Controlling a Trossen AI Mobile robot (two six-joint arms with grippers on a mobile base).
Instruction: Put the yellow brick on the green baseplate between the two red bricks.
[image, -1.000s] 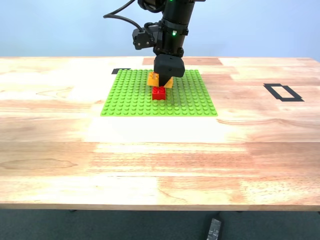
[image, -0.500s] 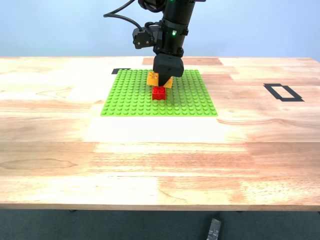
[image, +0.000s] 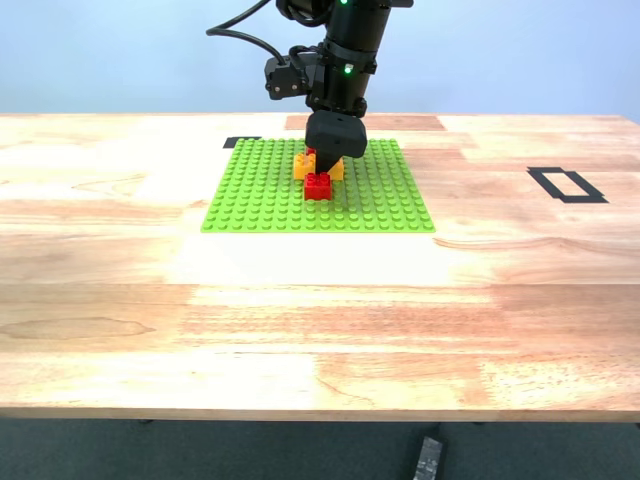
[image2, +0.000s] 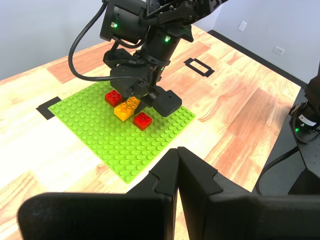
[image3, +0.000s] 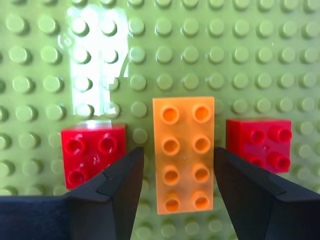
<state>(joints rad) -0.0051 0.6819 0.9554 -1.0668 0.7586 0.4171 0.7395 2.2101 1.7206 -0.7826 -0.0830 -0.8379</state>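
Now my second gripper (image3: 176, 182) straddles the yellow brick (image3: 186, 152), fingers (image3: 122, 182) either side w/ slim gaps, apparently not pinching. 1 yellow brick sits on the green baseplate (image: 262, 190) betw. 2 red bricks (image3: 92, 152), not touching either. My first gripper (image2: 177, 172) hangs off the plate, jaws closed, holding nothing. 1 plate on the wood table (image: 320, 320).
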